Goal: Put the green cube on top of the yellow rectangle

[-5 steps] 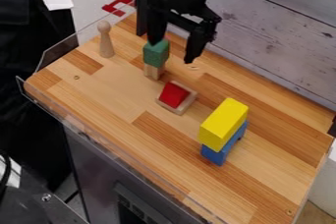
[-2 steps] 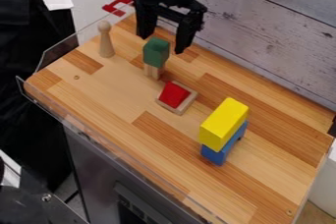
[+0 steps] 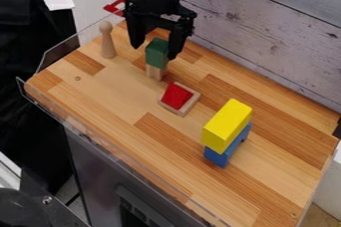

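Camera view: end effector spread open near the green cube
Cube on a wooden block; yellow rectangle on a blue block.

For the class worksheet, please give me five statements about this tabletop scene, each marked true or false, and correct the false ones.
1. The yellow block rests on top of a blue block. True.
2. The green block already sits on the yellow block. False: it stands on a light wooden block.
3. The pincer is closed. False: its fingers are spread apart.
4. A red block lies between the green block and the yellow block. True.
5. The wooden peg is lying on its side. False: it stands upright.
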Controlling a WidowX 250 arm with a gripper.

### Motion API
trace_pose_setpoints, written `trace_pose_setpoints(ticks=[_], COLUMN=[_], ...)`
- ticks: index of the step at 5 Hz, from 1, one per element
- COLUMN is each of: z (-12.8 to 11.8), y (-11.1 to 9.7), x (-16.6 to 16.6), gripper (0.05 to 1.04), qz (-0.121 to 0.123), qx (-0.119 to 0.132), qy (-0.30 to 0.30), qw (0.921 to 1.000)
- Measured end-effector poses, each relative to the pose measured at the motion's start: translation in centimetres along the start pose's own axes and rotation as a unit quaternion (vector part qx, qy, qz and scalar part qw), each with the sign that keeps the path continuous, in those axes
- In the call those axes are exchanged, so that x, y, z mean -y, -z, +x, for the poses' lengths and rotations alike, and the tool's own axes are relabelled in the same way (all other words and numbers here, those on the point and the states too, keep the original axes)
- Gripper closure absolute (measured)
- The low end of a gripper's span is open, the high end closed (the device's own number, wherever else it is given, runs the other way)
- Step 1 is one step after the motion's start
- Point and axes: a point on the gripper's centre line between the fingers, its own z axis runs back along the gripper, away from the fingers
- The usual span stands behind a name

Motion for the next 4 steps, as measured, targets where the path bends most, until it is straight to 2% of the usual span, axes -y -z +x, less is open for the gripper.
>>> trace_pose_setpoints(ticks=[1,2,3,4], z=[0.2,0.2,0.4,-0.1], y=[0.5,1.6,1.4,0.4], x=[-0.3,-0.2,0.1,0.1], gripper=[0.118,0.396,0.516,0.516], qz=[-0.005,-0.010,-0.009,0.005], qx=[-0.002,-0.014,-0.011,-0.022], qy=[-0.014,-0.022,-0.022,-0.016], qw=[0.9999,0.9996,0.9997,0.9996])
